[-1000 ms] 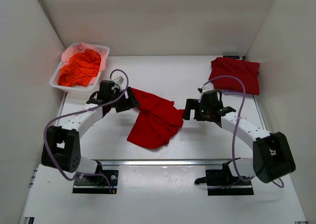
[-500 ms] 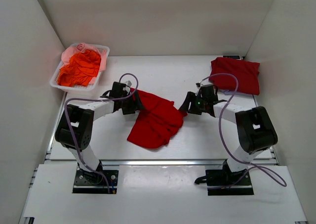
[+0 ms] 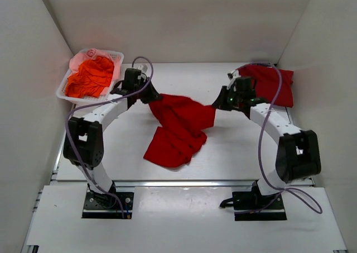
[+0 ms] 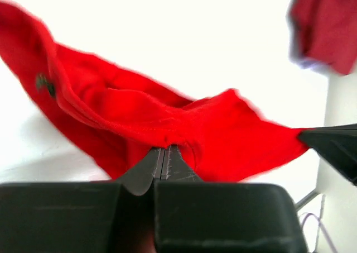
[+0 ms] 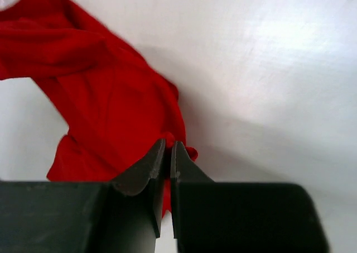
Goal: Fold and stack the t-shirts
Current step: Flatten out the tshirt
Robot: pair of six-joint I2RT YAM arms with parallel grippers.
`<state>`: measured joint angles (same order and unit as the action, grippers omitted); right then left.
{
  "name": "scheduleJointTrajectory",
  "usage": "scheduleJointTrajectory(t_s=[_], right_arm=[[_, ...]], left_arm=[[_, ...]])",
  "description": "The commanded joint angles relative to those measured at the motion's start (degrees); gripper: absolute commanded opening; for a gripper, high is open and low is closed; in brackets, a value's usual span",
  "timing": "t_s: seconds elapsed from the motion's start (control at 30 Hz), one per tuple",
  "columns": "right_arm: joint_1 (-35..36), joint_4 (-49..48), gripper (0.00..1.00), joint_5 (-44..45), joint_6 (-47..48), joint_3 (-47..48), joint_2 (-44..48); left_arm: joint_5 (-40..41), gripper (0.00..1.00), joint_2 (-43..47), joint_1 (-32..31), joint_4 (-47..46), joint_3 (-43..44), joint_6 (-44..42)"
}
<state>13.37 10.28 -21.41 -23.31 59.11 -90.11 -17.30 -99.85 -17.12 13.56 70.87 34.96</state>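
Left fingers (image 4: 146,165): pinched together on a stitched edge of the loose t-shirt (image 3: 179,127). Right fingers (image 5: 149,165): likewise pressed together, with a scrap of the same red cloth caught between the tips.

Count of t-shirts on the surface (image 3: 234,152): at least three, two deep red, no print, and a lavender one under the folded red one.
- First, the loose t-shirt, mid-surface. Held up along its far edge between the two grips, stretches from one to the other, then sags toward the near side and ends in a crumpled heap resting on the surface.
- Second, the folded t-shirt (image 3: 268,84). Lies flat in the far right corner, near the right wrist, apart from the first.

Count of baskets: one, a white basket (image 3: 62,92) at the far left edge, beside the left arm. Holds bunched orange cloth (image 3: 89,79) and a bit of pink cloth (image 3: 83,57) at the far rim; cannot tell how many pieces.

Count of arms: two, both reaching into the far half of the surface, elbows bowed outward.
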Motion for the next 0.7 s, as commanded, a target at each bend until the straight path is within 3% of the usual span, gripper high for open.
scheduleJointTrajectory(t_s=[0.0, 0.3, 0.53, 0.6, 0.67], right_arm=[[-1.32, 5.70, 0.00, 6.72, 7.83, 8.11, 9.85], [-5.36, 10.98, 0.00, 18.41, 15.40, 25.42, 27.16], [-21.34, 8.96, 0.00, 10.78, 15.39, 32.55, 38.68], [-20.93, 11.59, 0.00, 14.36, 17.41, 38.93, 38.69], [-15.85, 13.52, 0.00, 18.39, 20.22, 44.30, 36.94]], left_arm=[[-0.63, 0.00, 7.82, 1.13, 2.87, 6.72, -1.03], [-6.17, 0.00, 19.07, 0.69, 1.03, 18.77, 0.02], [-10.11, 0.00, 32.41, 0.42, -5.90, 16.77, 6.16], [-10.47, 0.00, 36.38, -0.01, -6.97, 15.26, 7.92], [-11.61, 0.00, 38.14, 0.86, -7.06, 13.95, 8.98]])
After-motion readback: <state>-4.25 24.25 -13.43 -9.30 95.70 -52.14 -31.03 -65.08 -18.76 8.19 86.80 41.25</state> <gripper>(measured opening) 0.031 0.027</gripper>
